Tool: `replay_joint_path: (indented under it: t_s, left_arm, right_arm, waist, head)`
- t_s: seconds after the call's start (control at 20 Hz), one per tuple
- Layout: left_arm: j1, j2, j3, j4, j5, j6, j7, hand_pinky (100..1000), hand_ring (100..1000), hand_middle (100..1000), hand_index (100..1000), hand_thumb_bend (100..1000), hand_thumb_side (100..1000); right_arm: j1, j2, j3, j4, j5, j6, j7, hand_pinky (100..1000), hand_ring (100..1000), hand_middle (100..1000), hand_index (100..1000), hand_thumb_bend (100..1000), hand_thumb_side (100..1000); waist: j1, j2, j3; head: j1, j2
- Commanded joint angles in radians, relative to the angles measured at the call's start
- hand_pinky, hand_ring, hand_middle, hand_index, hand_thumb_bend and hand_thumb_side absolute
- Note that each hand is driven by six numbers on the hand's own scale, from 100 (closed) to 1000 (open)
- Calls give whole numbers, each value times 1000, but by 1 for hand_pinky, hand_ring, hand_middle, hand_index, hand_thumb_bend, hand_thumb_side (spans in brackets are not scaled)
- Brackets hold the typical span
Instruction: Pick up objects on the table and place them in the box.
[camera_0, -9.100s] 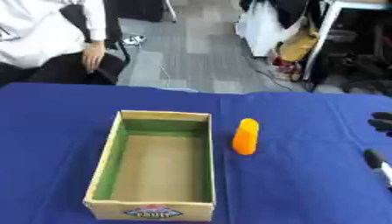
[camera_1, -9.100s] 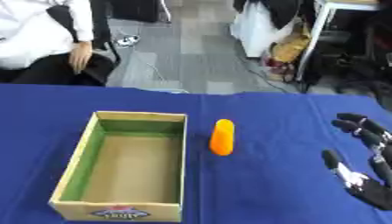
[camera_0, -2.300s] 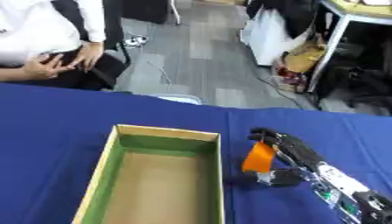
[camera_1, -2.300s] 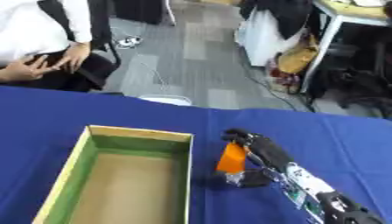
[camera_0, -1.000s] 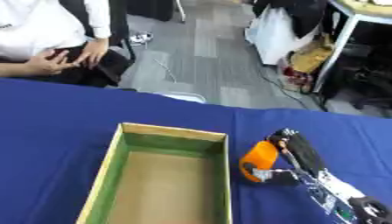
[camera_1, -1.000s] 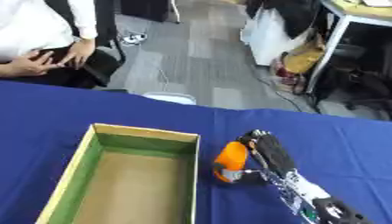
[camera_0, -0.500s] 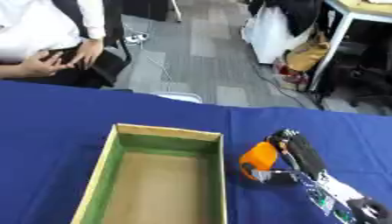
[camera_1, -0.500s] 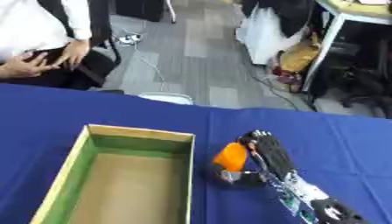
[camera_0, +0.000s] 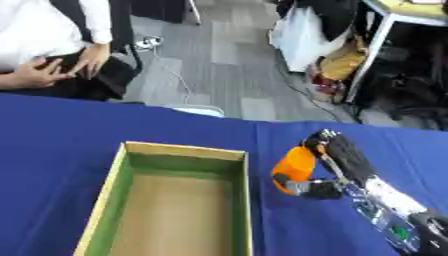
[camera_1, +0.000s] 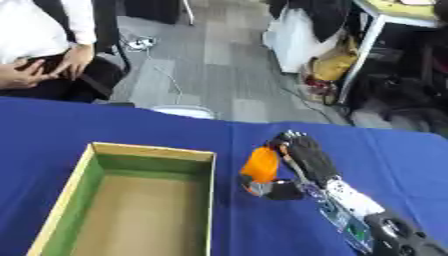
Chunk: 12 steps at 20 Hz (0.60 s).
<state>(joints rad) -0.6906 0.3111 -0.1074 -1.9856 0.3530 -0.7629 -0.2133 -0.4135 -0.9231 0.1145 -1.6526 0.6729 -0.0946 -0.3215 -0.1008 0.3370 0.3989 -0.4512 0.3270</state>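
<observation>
**A:** Look at the centre-right of the frame: the right hand (camera_0: 337, 165) is wrapping around the orange object (camera_0: 295, 166), fingers draped over its far side and the thumb tucking in underneath, so it is clamping on that piece from both sides.

**B:** Why is it gripping it like that, sideways?

**A:** I'd guess the rounded orange thing would roll or slip out of anything less, so the hand is cradling it along its length. I can't tell whether it is clear of the cloth or only touching it.

**B:** And it is sitting where, relative to the target?

**A:** Just beside the box (camera_0: 182, 150), off its right wall, near the upper right corner of the opening. The box is lying open-topped in the lower middle of the frame, green inside the walls, brown floor, nothing in it that I can see.

**B:** So what is blocking the way?

**A:** Only that right wall, by my reckoning. The hand is needing to carry the object up and across the rim toward the left before letting go.

**B:** Anything else around?

**A:** The blue tablecloth (camera_0: 61, 145) is covering the whole table. The left hand isn't showing anywhere. At the upper left a person is sitting back from the table, not touching anything on it.
</observation>
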Motion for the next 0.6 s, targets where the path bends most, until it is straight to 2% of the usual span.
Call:
replay_joint_path:
  t_s: [0.05,0.3,0.6]
  left_arm:
    - [-10,20,11,-14,-3,0,7,1000,935,953,977,356,891]
    - [-14,16,7,-14,-3,2,4,1000,934,953,978,353,894]
    - [-22,7,-1,-14,0,11,-20,1000,933,953,978,351,895]
  right_arm:
    - [-24,-35,9,-86,-29,13,52,100,100,100,100,296,541]
    - [-43,-19,37,-159,-51,10,102,100,100,100,101,306,537]
    - [-69,17,76,-193,-83,-15,123,100,100,100,108,321,535]
  waist:
    - [6,-25,1]
    - [3,-25,7]
    - [1,-26,20]
  head:
    - [-17,8]
    - [-29,19]
    - [-45,30]
